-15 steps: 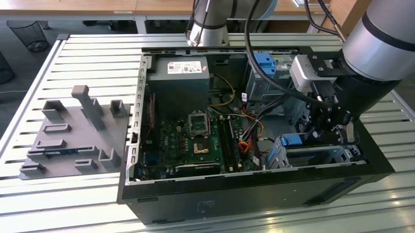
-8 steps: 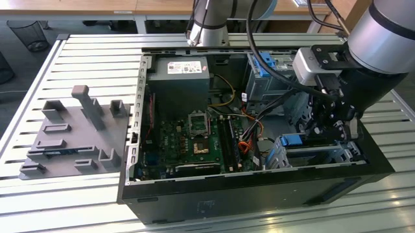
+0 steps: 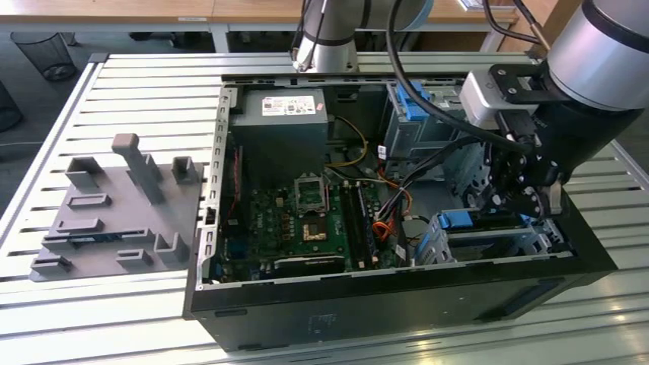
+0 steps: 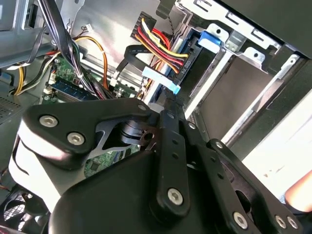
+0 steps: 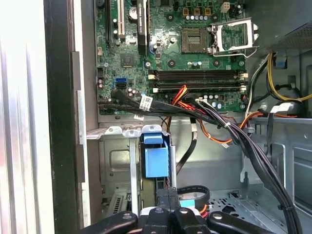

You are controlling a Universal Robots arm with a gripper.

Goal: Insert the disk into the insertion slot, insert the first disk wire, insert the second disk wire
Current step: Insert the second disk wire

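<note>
Black gripper linkages, fingers pressed together on a connector at the disk: blue-bracketed, seated in the perforated insertion slot. Power-supply label print unreadable.

Open black computer case sits on slatted metal worktop, centre-right of exterior view. Green motherboard lies inside, empty CPU socket near its middle. Grey power supply above it. Grey plastic fixture tray with upright pegs at left. Mesh waste bin upper left, on the floor.
</note>
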